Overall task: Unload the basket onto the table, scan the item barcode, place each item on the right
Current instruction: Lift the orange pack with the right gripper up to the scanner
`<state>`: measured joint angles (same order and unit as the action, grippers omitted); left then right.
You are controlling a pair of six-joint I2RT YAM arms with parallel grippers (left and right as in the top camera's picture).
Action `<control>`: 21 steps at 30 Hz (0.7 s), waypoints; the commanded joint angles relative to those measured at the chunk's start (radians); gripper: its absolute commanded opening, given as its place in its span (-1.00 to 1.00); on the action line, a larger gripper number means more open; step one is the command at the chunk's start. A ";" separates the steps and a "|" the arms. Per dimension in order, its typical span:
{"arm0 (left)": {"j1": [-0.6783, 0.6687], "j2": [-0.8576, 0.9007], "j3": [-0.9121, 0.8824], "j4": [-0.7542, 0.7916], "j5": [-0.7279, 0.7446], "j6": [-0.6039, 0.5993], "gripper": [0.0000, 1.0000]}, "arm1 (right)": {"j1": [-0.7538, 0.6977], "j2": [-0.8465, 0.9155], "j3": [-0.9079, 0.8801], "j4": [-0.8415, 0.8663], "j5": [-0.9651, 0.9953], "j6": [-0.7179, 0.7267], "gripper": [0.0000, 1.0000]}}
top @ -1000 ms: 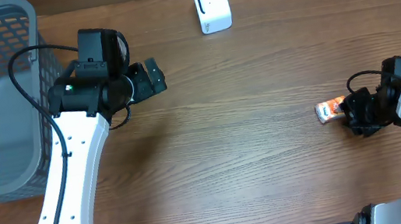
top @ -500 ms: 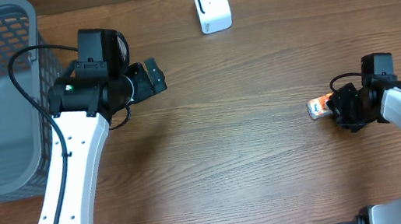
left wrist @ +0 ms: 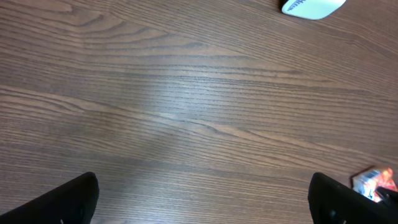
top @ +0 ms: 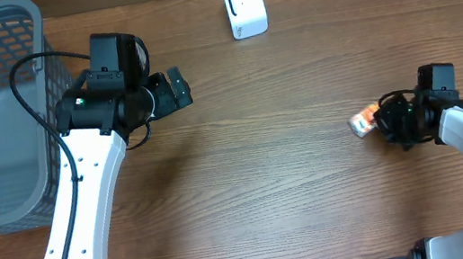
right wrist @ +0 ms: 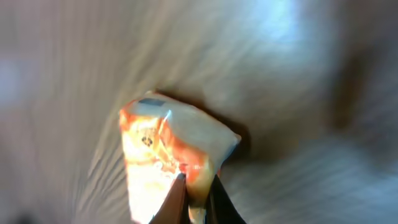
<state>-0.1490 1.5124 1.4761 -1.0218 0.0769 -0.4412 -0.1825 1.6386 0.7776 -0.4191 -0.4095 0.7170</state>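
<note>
Orange snack packet (top: 361,122) sat pinched between the right fingers (top: 386,119) at frame right; left fingers (left wrist: 68,202) stood spread wide over the bench (top: 276,187).

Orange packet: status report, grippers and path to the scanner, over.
Right gripper shut on orange packet, right side. Left gripper open, empty, left of centre. White scanner at far edge; nothing seen between it and packet.

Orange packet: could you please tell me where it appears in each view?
Overhead: orange packet right of centre, in the right gripper.
Left wrist: packet in the bottom right corner.
Right wrist: packet at centre, blurred.
Shared landmark: white scanner, top centre overhead, top right in left wrist; absent from right wrist.
</note>
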 commanded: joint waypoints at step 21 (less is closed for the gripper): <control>-0.002 0.004 0.003 0.002 -0.009 0.015 1.00 | 0.004 0.013 0.035 0.553 -1.160 -0.358 -0.92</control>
<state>-0.1490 1.5124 1.4761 -1.0218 0.0769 -0.4412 -0.1818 1.6505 0.7967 0.1223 -1.5055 0.3115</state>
